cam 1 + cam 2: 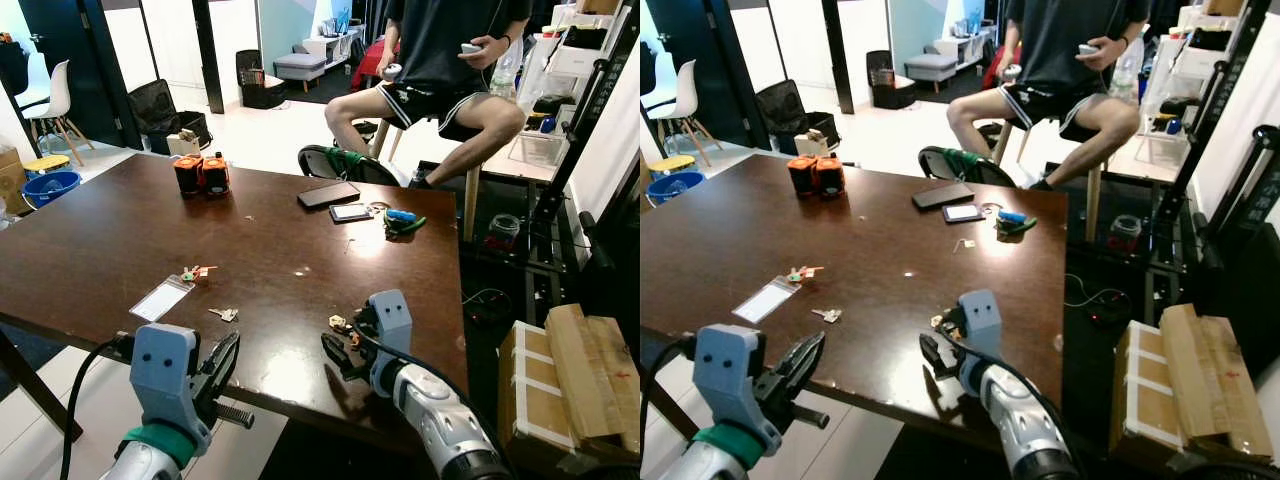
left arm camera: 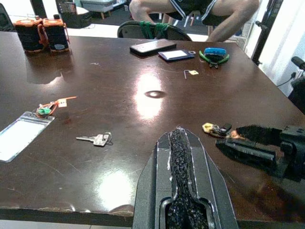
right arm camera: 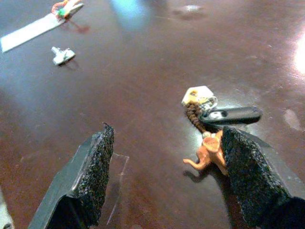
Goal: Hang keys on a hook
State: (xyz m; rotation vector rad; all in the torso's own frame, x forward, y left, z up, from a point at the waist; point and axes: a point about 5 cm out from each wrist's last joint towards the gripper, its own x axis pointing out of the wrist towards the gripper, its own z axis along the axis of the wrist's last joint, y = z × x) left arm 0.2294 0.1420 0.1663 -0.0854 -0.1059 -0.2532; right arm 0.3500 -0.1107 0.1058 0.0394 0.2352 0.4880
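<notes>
Counter [image 1: 120,240], dark wood, listed left to right: left tool [image 2: 180,157], fingers pressed together and empty, idle at the near edge; single key [image 1: 226,314]; key bunch [image 3: 209,126] with orange charm, lying flat between the wide-spread fingers of the right tool [image 3: 164,179], seemingly lined up for pickup.

Left gripper [image 2: 178,143] has its fingers pressed together, hovering over the near edge of the brown table [image 2: 119,86]. Small silver key [image 2: 96,139] off to one side, keychain bunch [image 2: 217,129] touching the right gripper [image 2: 238,138].
</notes>
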